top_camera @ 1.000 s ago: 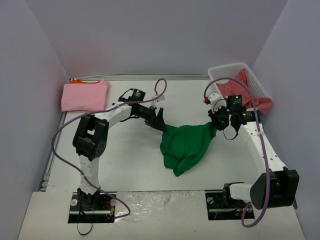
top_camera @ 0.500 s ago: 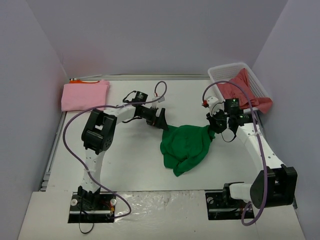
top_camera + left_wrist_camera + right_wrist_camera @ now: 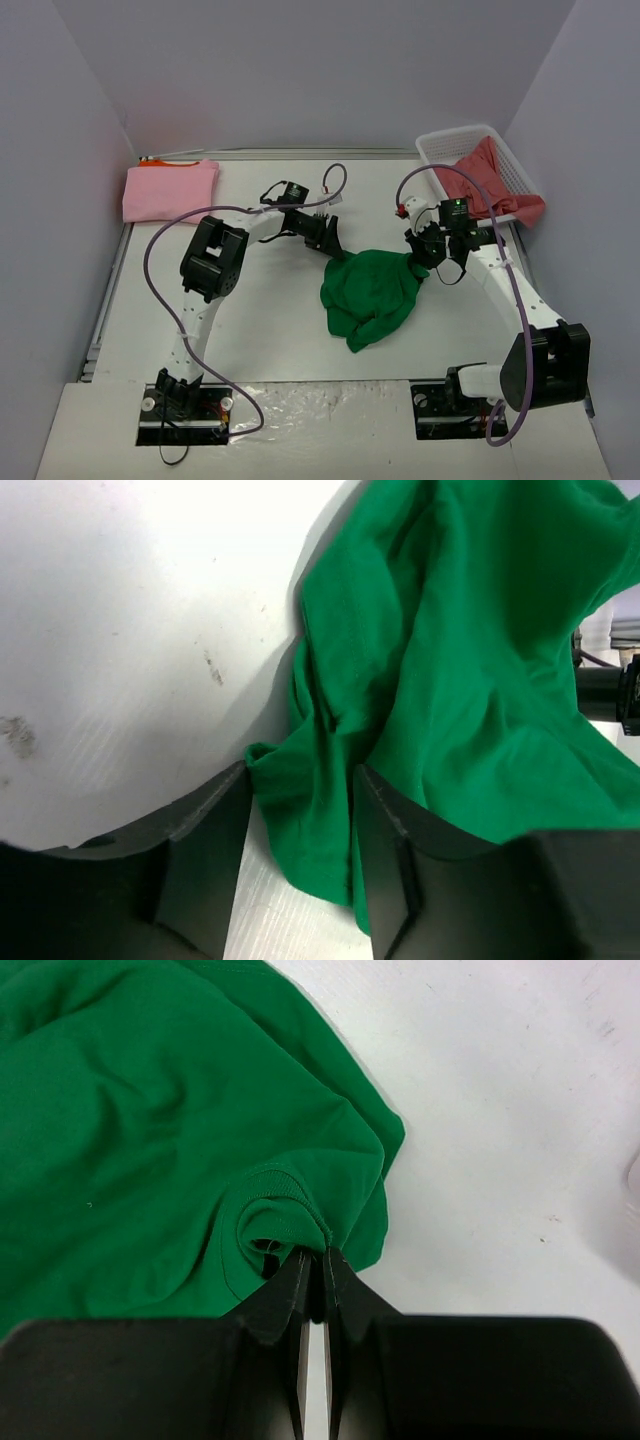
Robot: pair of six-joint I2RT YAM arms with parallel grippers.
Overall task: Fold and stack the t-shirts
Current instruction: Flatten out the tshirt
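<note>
A bright green t-shirt (image 3: 372,292) lies crumpled mid-table. My left gripper (image 3: 333,250) is at its upper left edge. In the left wrist view the gripper (image 3: 300,775) stands open, partly narrowed, with a fold of the green shirt (image 3: 480,660) between its fingers. My right gripper (image 3: 422,255) is at the shirt's upper right corner. In the right wrist view it (image 3: 314,1255) is shut on a ribbed hem of the green shirt (image 3: 150,1110). A folded light pink t-shirt (image 3: 170,190) lies at the back left, on an orange one (image 3: 160,162) that shows only as a sliver.
A white lattice basket (image 3: 450,140) stands at the back right with a coral red t-shirt (image 3: 490,175) draped in it and over its side. Walls close in on the left, back and right. Both arms' cables loop above the table.
My left gripper has slid right onto the green shirt's edge and its jaws have narrowed around a fold. The right gripper has shifted slightly left, still pinching the shirt.
</note>
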